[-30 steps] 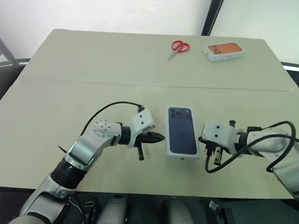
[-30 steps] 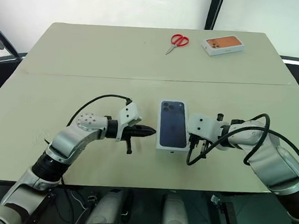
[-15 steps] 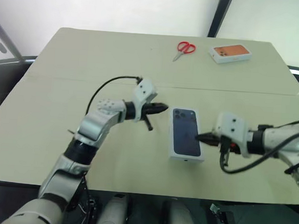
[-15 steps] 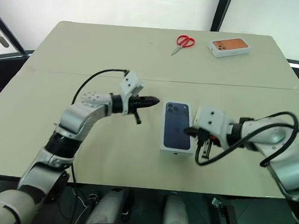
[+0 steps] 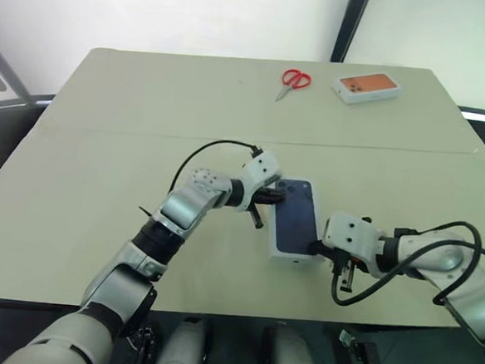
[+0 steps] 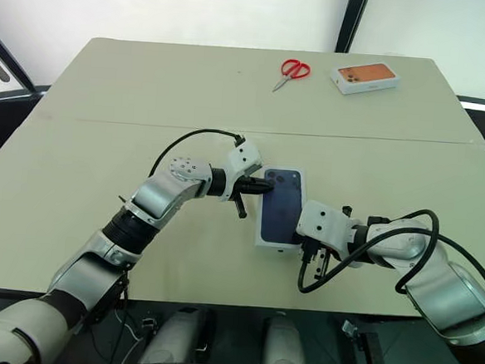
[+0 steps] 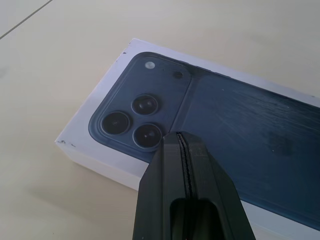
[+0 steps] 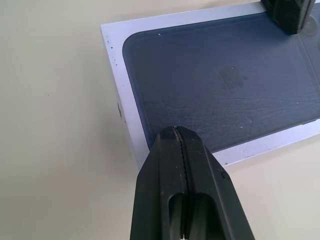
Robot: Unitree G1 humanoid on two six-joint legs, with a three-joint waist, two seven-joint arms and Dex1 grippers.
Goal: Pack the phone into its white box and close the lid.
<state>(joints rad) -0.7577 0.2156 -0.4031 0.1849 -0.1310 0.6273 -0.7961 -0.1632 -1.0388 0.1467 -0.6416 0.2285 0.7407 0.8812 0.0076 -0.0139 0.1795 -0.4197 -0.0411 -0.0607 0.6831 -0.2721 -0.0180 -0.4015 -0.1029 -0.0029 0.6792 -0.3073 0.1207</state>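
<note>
Lid of matte white cardboard, printed with a dark blue phone, sits closed over its box near the front of a pale beige table, long axis running away from the robot. Left gripper, jaws together, rests at the far left corner over the printed lenses. Right gripper, jaws also together, meets the near right corner.

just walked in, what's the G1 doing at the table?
Both grippers are shut and working on the white rectangular cardboard lid with a dark blue phone printed on it, which sits closed on its box on the beige table. The left gripper is at the camera-end corner, the right gripper at the opposite end's side edge. Red-handled scissors and a white box with an orange phone picture lie at the far edge.
</note>
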